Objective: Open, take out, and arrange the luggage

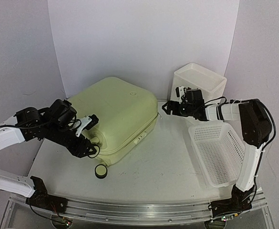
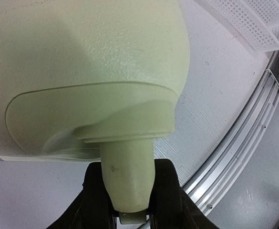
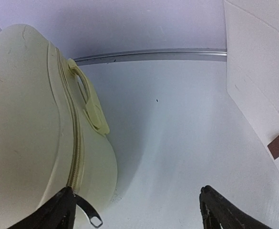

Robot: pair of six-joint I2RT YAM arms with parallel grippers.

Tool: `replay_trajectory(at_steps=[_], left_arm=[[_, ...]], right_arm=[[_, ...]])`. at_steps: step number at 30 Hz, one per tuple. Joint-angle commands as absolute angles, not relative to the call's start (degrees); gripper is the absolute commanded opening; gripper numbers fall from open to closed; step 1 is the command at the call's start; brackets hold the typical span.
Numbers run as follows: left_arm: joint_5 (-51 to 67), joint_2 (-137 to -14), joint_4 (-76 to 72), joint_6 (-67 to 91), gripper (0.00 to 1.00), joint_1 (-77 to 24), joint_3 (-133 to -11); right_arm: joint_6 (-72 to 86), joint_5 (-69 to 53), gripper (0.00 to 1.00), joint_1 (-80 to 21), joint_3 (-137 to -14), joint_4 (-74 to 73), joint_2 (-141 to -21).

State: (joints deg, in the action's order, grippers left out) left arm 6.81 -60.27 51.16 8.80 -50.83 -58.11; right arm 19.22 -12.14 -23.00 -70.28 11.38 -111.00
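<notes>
The luggage (image 1: 118,117) lies flat and closed on the desk (image 1: 168,162), a little toward nine o'clock from the middle; I judge its hard shell stiff, smooth and too broad for jaws to span, so it must be taken by small parts. The left jaws clamp the wheel leg (image 2: 127,162) at its seven o'clock corner, which steadies it. The right jaws stand wide and empty at the three o'clock corner, the zipper pull (image 3: 94,218) just beside them, probably the best place to grip for opening.
</notes>
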Motion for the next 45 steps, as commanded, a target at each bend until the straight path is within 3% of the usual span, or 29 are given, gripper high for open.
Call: replay_trajectory(at_steps=[1,10,19,24,36,42,45], left_arm=[[21.62,-60.29,52.05,1.4,0.09,-53.11,-58.01],[25.19,-62.3,50.07,-1.67,0.14,-53.17,-56.72],[30.93,-61.53,46.66,-6.54,0.2,-53.26,-54.08],[31.76,-62.21,46.21,-12.86,0.21,-53.26,-55.66],[31.45,-76.93,46.47,-27.73,0.21,-53.26,-65.66],[13.18,-74.76,46.49,-22.11,0.42,-53.18,-64.15],[4.02,-70.68,46.38,-16.93,0.6,-52.95,-61.43]], right_arm=[[24.38,-18.64,0.97,-23.18,-77.67,11.56,-107.6],[35.15,-33.91,0.98,-23.57,-95.08,6.02,-117.6],[29.12,-33.85,0.98,-26.01,-105.86,-10.35,-121.75],[24.57,-32.53,0.98,-26.04,-102.42,-16.48,-119.02],[20.9,-29.17,0.95,-26.09,-84.41,-17.93,-102.79],[20.22,-26.5,0.95,-25.95,-77.77,-19.03,-97.31],[20.66,-29.28,0.93,-26.04,-75.83,-18.99,-97.05]])
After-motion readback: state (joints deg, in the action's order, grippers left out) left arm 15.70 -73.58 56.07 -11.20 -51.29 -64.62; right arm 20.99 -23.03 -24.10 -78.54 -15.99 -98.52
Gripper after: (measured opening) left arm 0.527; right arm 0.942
